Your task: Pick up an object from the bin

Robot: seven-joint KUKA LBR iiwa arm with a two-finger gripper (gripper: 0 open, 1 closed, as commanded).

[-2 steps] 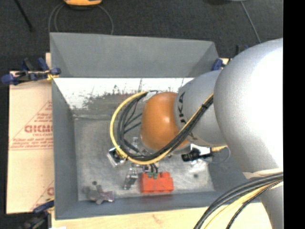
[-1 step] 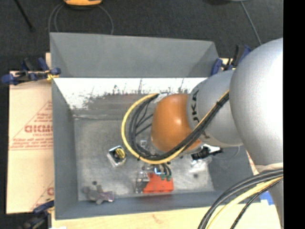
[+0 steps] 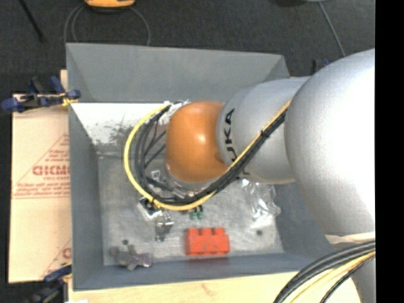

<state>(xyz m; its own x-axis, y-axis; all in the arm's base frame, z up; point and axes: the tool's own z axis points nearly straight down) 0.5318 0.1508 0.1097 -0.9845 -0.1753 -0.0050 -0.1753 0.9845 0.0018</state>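
Low over the front half of the bin [image 3: 85, 188], your arm's orange wrist cover [image 3: 192, 141] hid most of the gripper [image 3: 159, 216], so you could not tell whether it was open, closed or gripping anything. Nearest to it lay a small dark green piece [image 3: 196, 213]. A red rectangular block [image 3: 206, 240] sat just beyond that, near the front wall. A grey jagged piece [image 3: 130, 256] lay in the front left corner, and a crumpled clear wrapper [image 3: 262, 204] lay off to the right. Every one of these looked to be resting on the floor. By my reading, you had the reach into the bin done. The grasp was unconfirmed, and the lift out was yet to do.
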